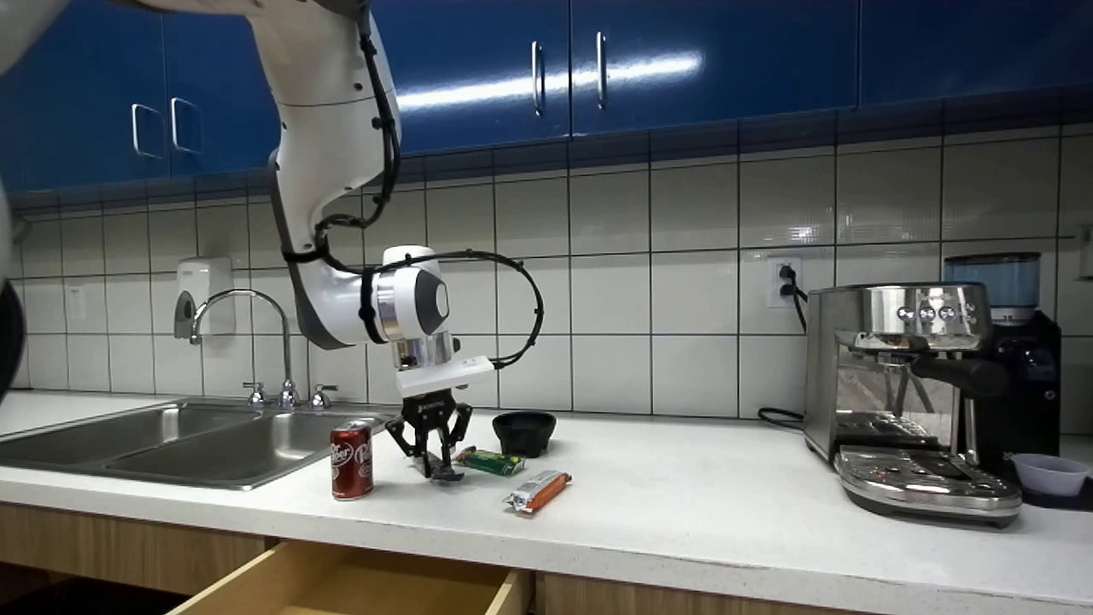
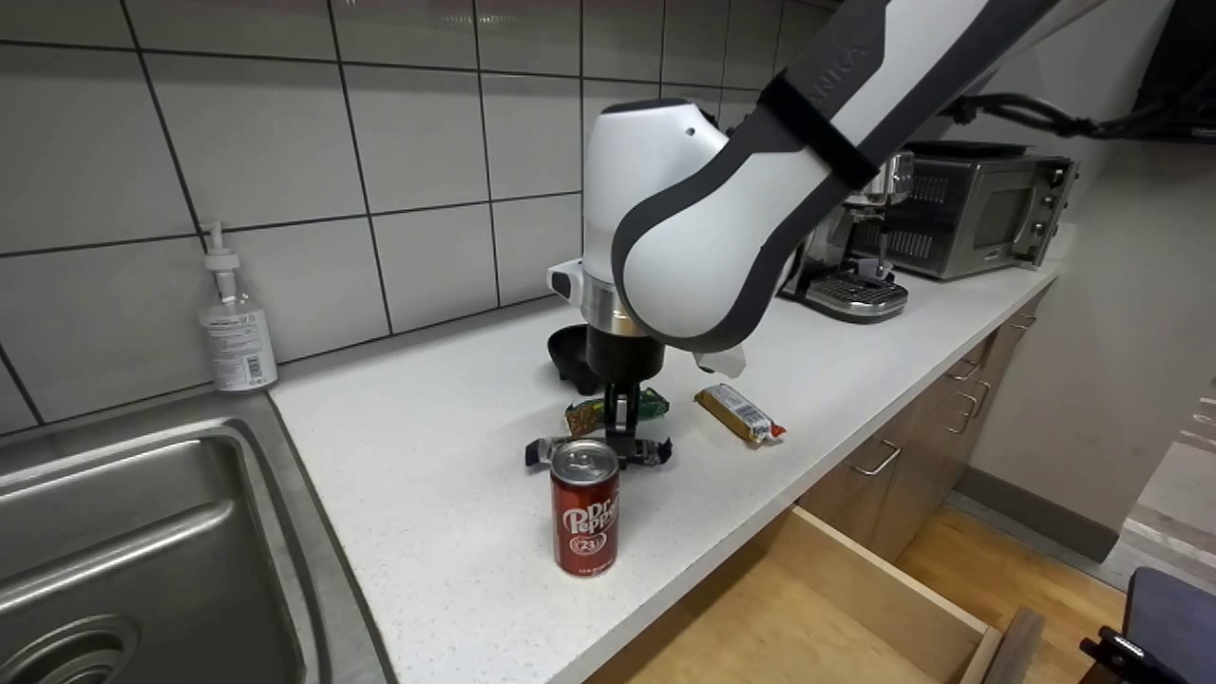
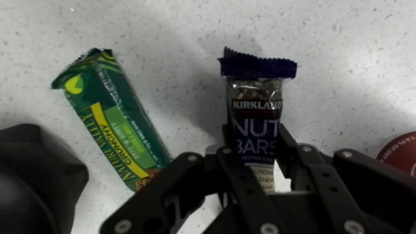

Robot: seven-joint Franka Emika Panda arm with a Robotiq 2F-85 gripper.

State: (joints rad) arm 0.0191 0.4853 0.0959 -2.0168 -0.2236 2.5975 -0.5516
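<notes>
My gripper points down at the white counter, its two fingers pressed against the long sides of a dark purple Kirkland nut bar. In the wrist view the fingers hide part of the bar's lower half. The bar's far wrapper end stands out past the fingertips. In an exterior view, both ends of the nut bar show on either side of the gripper, low over the counter. Beside it lies a green Nature Valley bar. A red Dr Pepper can stands upright close by, on the sink side.
A small black bowl sits behind the green bar. An orange and silver bar lies nearer the counter's front edge. The sink borders this area. Below the counter a wooden drawer is pulled out. A coffee machine stands farther along.
</notes>
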